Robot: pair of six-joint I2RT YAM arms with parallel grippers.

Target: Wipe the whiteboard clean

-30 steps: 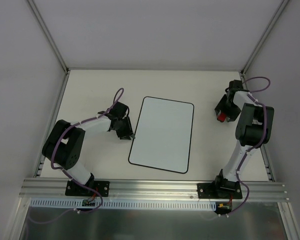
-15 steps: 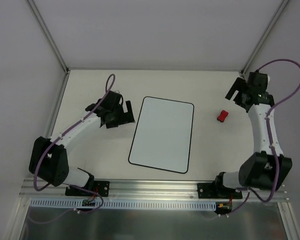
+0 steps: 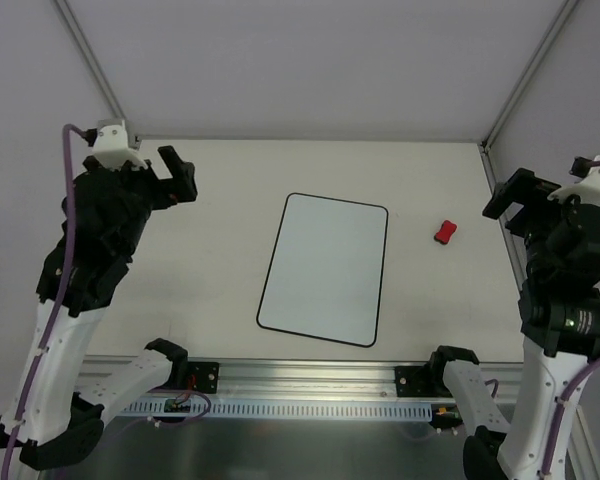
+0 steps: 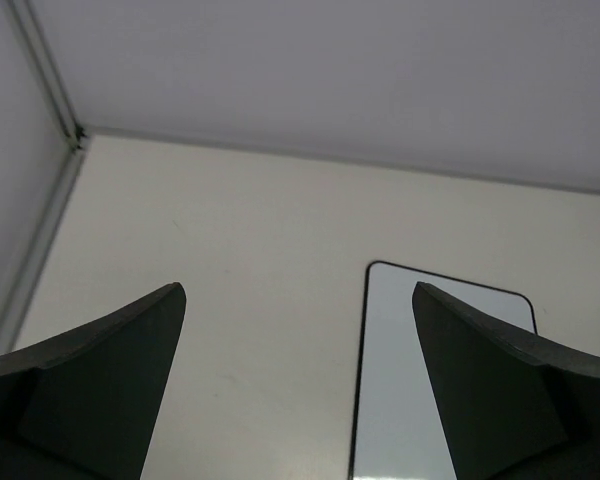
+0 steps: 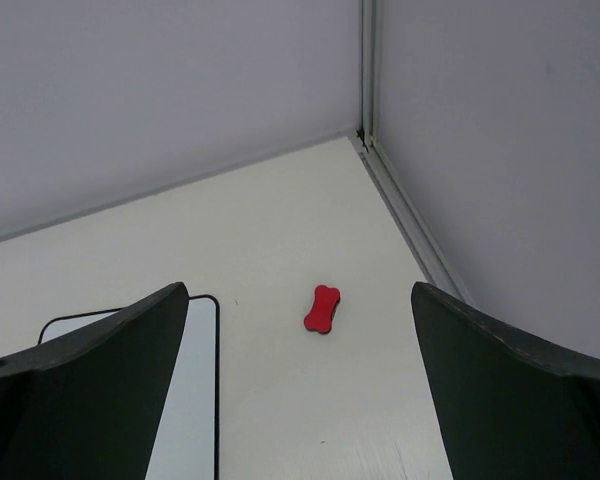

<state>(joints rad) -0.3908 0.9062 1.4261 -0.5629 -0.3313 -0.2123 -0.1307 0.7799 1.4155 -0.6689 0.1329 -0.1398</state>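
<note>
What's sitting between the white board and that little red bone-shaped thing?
Nothing. Only bare table separates the whiteboard from the red eraser. The overhead view shows this, and the right wrist view agrees.

Bright, even, soft-shadowed, sharp throughout.

Red eraser (image 3: pixel 444 234) on table (image 3: pixel 200 290)

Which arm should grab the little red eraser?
Right. The red eraser lies right of the whiteboard, on the side of the right gripper; the left gripper is beyond the board.
</note>
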